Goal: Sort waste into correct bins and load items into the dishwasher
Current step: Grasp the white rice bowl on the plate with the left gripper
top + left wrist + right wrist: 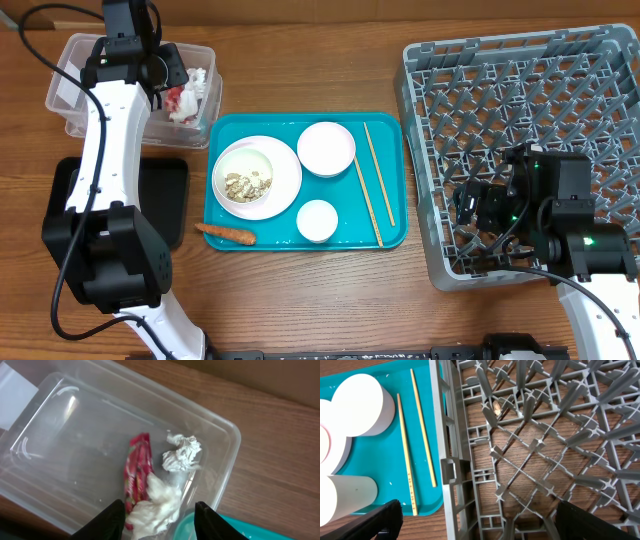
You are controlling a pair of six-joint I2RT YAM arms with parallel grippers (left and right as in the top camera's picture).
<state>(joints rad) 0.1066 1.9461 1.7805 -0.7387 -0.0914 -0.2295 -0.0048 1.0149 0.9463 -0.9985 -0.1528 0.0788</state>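
Clear tub point(75, 450), left hand point(159, 522) spread above

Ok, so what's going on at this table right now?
A two-armed robot is clearing up after a meal. The left claw hangs open over the clear tub, where a red wrapper and crumpled tissue lie. The right claw is open and empty over the grey dish rack, which looks empty. The plate of scraps, bowl, cup and chopsticks sit on the teal tray; the carrot piece lies on the tray's corner.
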